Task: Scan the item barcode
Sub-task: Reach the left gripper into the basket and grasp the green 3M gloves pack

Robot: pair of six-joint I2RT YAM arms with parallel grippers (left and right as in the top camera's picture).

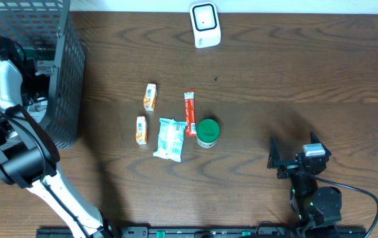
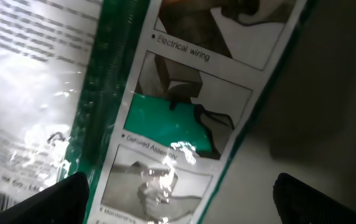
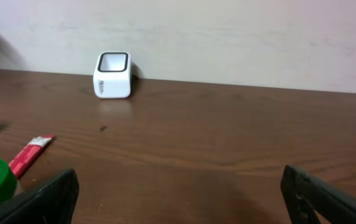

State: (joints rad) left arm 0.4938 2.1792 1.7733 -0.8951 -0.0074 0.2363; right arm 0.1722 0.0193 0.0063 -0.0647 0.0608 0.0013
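While the left arm bends into the basket, left end effector wide open over a packet, the right end effector is raised, open too.

A white box-shaped scanner is sitting far on the dark wooden bench. Mid-bench, two orange cartons, a white-green packet, a red stick sachet and a green-lidded tub are lying clustered. The right tool is held open, near right.
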